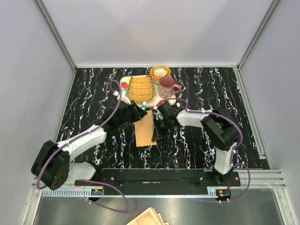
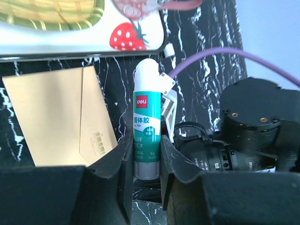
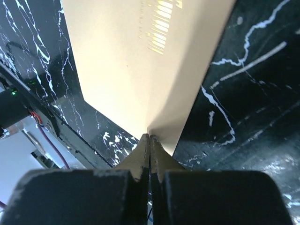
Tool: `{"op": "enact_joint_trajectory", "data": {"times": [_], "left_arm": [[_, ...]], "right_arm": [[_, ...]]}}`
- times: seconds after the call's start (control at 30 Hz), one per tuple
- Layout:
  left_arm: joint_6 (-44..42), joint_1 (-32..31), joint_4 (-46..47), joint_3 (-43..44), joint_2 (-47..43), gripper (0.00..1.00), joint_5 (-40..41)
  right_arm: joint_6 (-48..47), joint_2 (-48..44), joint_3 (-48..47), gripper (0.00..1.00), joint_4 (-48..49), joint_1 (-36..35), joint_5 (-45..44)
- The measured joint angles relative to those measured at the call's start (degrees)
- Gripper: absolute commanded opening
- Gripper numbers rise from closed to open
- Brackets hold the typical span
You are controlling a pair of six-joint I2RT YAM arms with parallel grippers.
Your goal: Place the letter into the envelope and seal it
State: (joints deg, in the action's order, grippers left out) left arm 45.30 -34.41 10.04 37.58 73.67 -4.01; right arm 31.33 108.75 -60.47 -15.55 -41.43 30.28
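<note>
Top external: black marble-look table with white veins point(image 1: 93, 93); pale grey walls point(image 1: 154, 33) on three sides, aluminium frame posts in the far corners.
Far side of table: white strawberry-print tray point(image 2: 61, 44) carrying a yellow-green woven basket point(image 1: 141, 88). An orange-yellow patterned bowl point(image 1: 161, 72) and a maroon mug point(image 1: 166, 86) sit at its right end.
Envelope: flat orange-tan kraft paper envelope point(image 1: 145, 129) lies on the table between the two arms, just near of the tray. Wrist views show a printed barcode on it.
Left gripper point(image 2: 146, 150): fingers pinching the lower body of a white-capped, green-labelled glue stick point(image 2: 147, 117). Cap points toward the tray; stick is just beyond the far end of the envelope.
Right gripper point(image 3: 150, 140): fingers pressed together on the envelope's edge, paper nipped and puckered at the tips.
Near edge: black base plate and aluminium rail under the arm bases. A stack of ornate-edged beige paper point(image 1: 147, 218) lies below the rail.
</note>
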Motion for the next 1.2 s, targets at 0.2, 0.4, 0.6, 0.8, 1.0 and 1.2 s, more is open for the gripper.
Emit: {"op": "enact_joint_trajectory", "data": {"times": [0.2, 0.4, 0.6, 0.8, 1.0, 1.2], "left_arm": [[-3.56, 2.67, -3.69, -0.74, -8.39, 0.00, -1.27], [-9.14, 4.46, -6.99, -2.51, -14.25, 0.00, -3.58], [-15.50, 7.52, -10.91, -4.20, -20.44, 0.00, -5.90], [-22.38, 12.41, -12.09, -4.98, -25.97, 0.00, -13.09], [-28.20, 14.19, -15.96, -3.96, -24.68, 0.00, -21.64], [-38.40, 15.21, -20.33, -2.12, -24.00, 0.00, -31.93]], "right_arm": [[-1.20, -3.61, 0.79, 0.12, -0.87, 0.24, -0.72], [-2.12, -7.67, 0.79, 0.27, -0.59, 0.24, -0.63], [-5.75, -8.76, -0.48, 0.18, -0.44, 0.24, -0.85], [-8.44, -2.34, -9.81, 0.15, 0.50, 0.52, -0.76], [-8.66, 4.26, -14.53, 0.27, 1.53, 0.90, -0.61], [-10.71, 2.62, -14.56, 0.62, 0.61, 5.64, 5.25]]}}
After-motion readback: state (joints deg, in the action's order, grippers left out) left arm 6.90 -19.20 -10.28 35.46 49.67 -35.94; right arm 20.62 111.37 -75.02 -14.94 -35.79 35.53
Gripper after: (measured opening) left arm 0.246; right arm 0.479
